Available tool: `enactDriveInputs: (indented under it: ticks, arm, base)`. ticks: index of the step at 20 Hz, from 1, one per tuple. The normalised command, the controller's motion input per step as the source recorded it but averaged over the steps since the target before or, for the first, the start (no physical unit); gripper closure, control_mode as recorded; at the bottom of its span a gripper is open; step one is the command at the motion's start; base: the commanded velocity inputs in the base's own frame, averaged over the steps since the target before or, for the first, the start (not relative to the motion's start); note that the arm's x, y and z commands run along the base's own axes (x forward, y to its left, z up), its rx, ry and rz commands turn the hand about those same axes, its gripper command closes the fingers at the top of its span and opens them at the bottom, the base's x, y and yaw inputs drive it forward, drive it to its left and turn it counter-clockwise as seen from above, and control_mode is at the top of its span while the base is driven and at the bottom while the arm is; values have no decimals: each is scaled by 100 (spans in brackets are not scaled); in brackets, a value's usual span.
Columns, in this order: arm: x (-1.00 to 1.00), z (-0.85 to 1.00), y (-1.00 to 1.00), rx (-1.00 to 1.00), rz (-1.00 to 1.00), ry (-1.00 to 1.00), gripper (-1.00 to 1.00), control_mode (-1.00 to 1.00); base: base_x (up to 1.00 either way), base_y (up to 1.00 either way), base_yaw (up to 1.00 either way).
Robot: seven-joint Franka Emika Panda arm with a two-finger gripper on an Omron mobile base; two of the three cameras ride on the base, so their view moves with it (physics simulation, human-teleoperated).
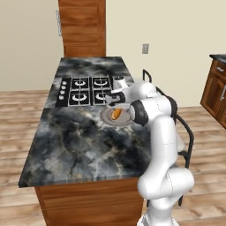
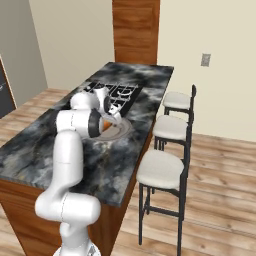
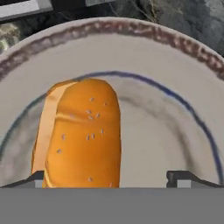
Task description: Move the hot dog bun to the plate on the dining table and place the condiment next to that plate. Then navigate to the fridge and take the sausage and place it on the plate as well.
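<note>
The hot dog bun (image 3: 81, 135), an orange-tan seeded roll, lies on a round pale plate (image 3: 175, 78) whose rim is speckled red-brown, with a thin blue ring inside. That plate (image 1: 106, 118) sits on the dining table (image 1: 88, 141), just in front of the cooktop. My gripper (image 3: 108, 177) hangs straight over the bun (image 1: 116, 114) and stands open, one fingertip (image 3: 179, 177) to each side of the roll, holding nothing. From the right, the arm partly covers the bun (image 2: 106, 121) and plate (image 2: 120, 132). The condiment, fridge and sausage are out of view.
A black cooktop (image 1: 86, 90) with several burners sits around the table's middle. Three stools (image 2: 160, 167) line the table's right side. A wooden cabinet (image 1: 216, 88) stands at the far right, and a wooden column (image 1: 82, 26) rises behind the table.
</note>
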Motion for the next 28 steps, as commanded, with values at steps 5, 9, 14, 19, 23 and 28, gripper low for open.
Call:
enactDriveInputs:
  ticks: [5, 9, 14, 19, 23, 28]
  arm:
    - [-15, -8, 56, -20, 13, 0, -100, -100]
    - [-19, -8, 42, -24, 13, 0, -100, -100]
    - [-35, 61, 4, -3, 6, -5, -100, -100]
    - [-72, 92, -5, 2, 0, -3, -100, -100]
    - [-97, 76, -16, 12, 1, -5, -100, -100]
    - [-100, 66, -17, 23, 4, -9, -100, -100]
  base:
    - [0, 0, 0]
    - [0, 0, 0]
    - [0, 0, 0]
    - [0, 0, 0]
    - [0, 0, 0]
    - [0, 0, 0]
